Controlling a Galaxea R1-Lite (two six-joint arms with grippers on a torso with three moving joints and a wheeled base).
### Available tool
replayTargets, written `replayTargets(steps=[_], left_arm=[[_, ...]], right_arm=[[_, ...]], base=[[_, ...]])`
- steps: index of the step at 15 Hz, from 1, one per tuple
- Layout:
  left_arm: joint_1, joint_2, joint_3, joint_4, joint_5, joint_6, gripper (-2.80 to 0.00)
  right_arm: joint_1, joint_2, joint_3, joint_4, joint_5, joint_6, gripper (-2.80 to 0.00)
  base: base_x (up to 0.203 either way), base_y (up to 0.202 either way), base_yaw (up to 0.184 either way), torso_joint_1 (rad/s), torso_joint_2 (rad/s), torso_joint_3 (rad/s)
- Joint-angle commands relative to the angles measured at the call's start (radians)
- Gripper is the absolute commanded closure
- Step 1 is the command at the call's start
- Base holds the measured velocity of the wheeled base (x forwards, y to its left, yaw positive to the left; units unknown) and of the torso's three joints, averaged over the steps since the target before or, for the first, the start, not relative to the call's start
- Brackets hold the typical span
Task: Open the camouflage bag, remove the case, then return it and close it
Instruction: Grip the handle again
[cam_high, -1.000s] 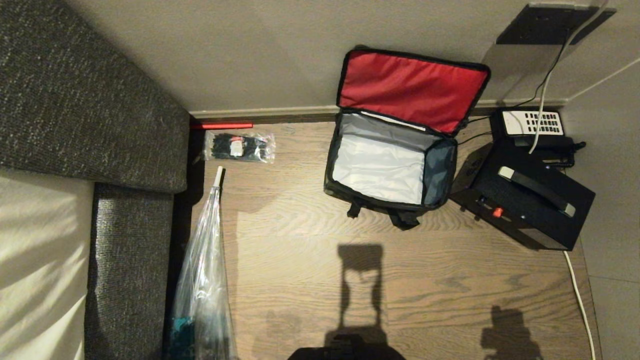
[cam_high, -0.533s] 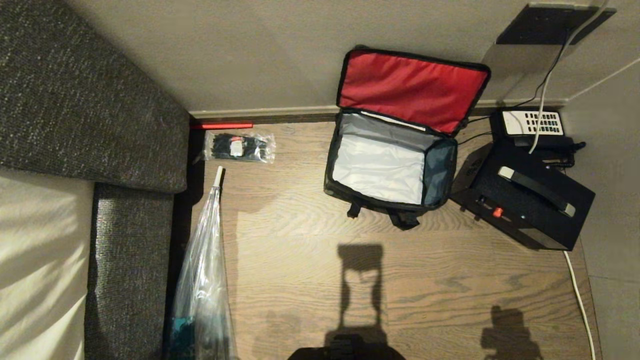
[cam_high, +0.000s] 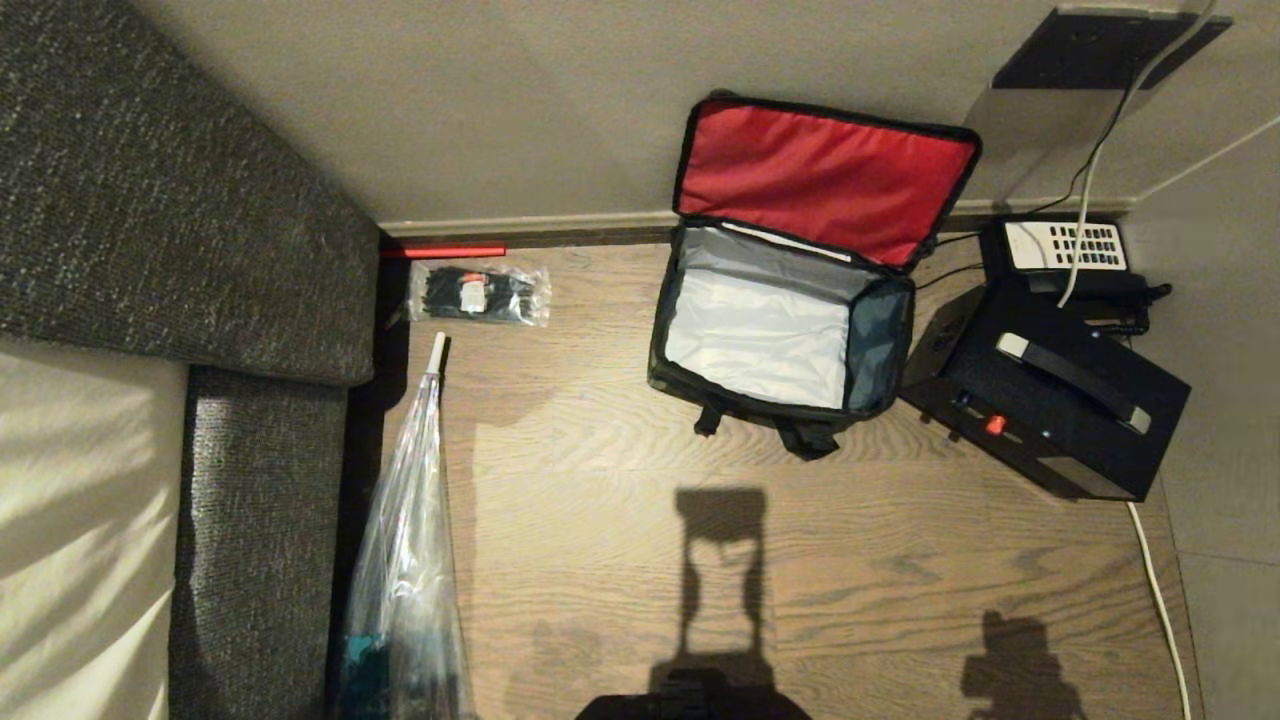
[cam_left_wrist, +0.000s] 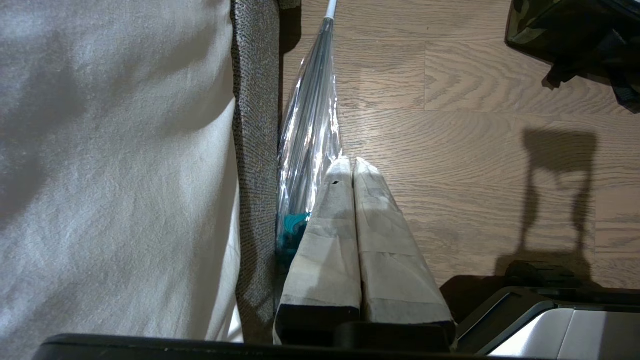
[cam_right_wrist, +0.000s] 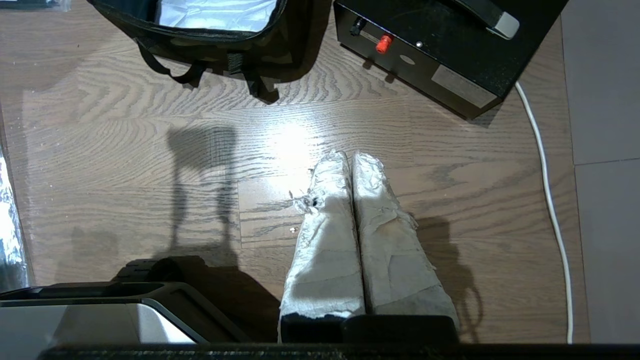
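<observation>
- Camouflage bag (cam_high: 780, 340) sits open on the wooden floor (cam_high: 620, 560) by the wall, red-lined lid (cam_high: 822, 180) flipped back against the wall, pale interior showing with nothing in it that we can see.
- We cannot pick out the case in any view; a black box with a handle (cam_high: 1050, 400) stands just right of the bag, a telephone (cam_high: 1065, 250) behind it.
- Our left gripper (cam_left_wrist: 352, 165) hangs over the floor beside a clear wrapped umbrella (cam_left_wrist: 310, 135) and the sofa (cam_left_wrist: 255, 150), its taped fingers pressed together, holding nothing.
- Our right gripper (cam_right_wrist: 350, 157) hangs above bare floor, well short of the bag, fingers likewise pressed together and empty.
- A packet of black cable ties (cam_high: 478, 293) lies left of the bag.
</observation>
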Motion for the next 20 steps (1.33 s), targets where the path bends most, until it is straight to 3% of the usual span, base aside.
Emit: replayTargets(steps=[1,20], left_arm=[[0.0,-0.002,0.0,0.0,0.0,0.0,0.0],[0.0,-0.002,0.0,0.0,0.0,0.0,0.0]], right_arm=[[0.0,0.0,0.014,-0.001,0.0,0.0,0.0],[0.0,0.0,0.014,-0.001,0.0,0.0,0.0]], base=[[0.0,0.0,0.0,0.0,0.0,0.0],[0.0,0.0,0.0,0.0,0.0,0.0]])
